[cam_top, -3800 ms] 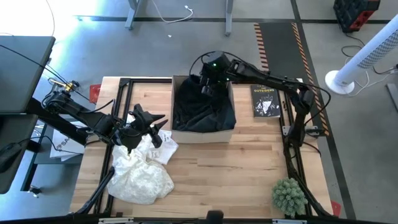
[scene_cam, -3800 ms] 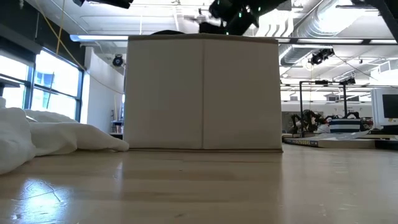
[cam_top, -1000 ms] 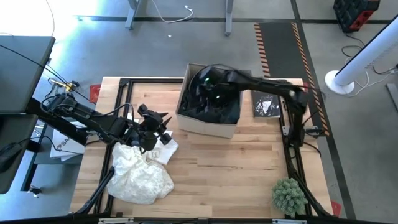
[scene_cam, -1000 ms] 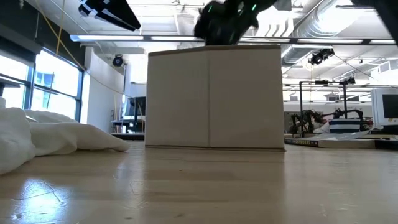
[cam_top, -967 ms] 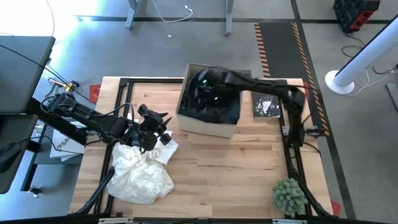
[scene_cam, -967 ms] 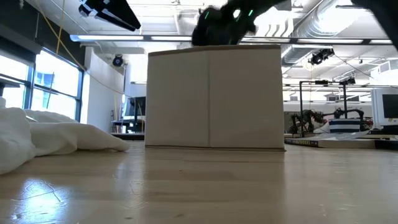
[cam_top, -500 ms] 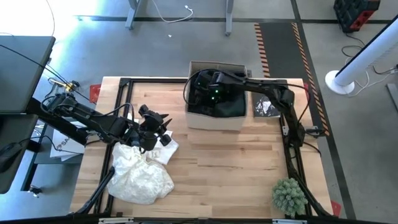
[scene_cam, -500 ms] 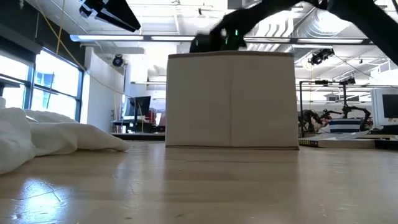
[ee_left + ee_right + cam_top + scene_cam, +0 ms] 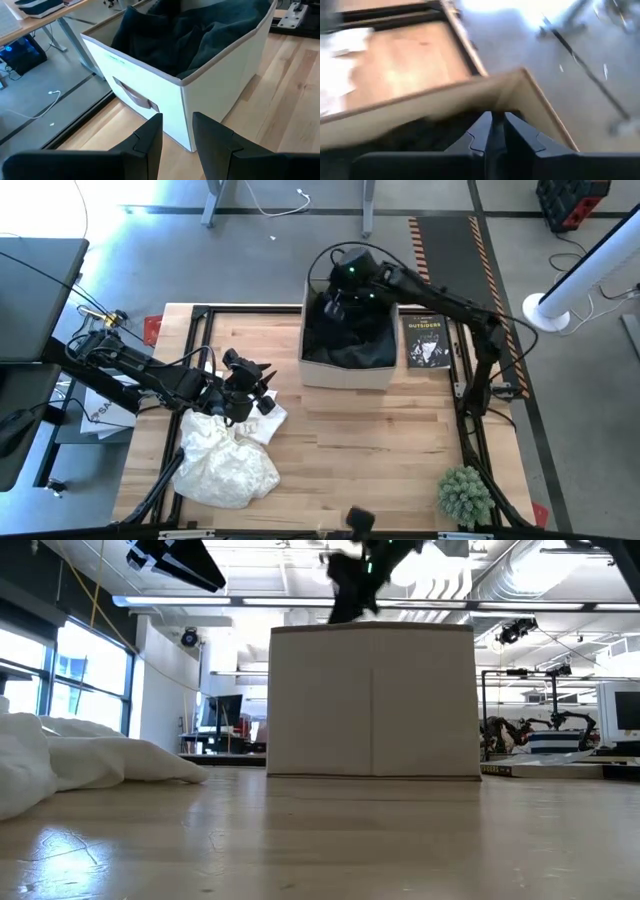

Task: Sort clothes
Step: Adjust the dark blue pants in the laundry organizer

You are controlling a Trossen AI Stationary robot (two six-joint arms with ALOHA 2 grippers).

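Note:
A beige fabric box (image 9: 345, 372) stands at the table's far middle with dark clothes (image 9: 355, 335) lying in it; they also show in the left wrist view (image 9: 190, 30). A heap of white clothes (image 9: 225, 455) lies on the table at the near left. My right gripper (image 9: 336, 298) is shut above the box's far left corner (image 9: 520, 75), just over its rim in the low view (image 9: 348, 600). My left gripper (image 9: 256, 383) is open and empty in the air over the far edge of the white heap, pointing at the box (image 9: 150, 80). My right gripper is shut over the dark clothes in the box, pointing down. I cannot tell whether it has any cloth between its fingers or touches the clothes at all.
A black book with white lettering (image 9: 427, 340) lies right of the box. A small green spiky plant (image 9: 465, 495) stands at the near right corner. Bare wood lies between the box and the near edge. Black frame rails run along the table's edges.
The box has slid toward the table's right edge and turned square to the table. My right gripper has come up out of the box and gone toward the far edge, over the box's far left corner.

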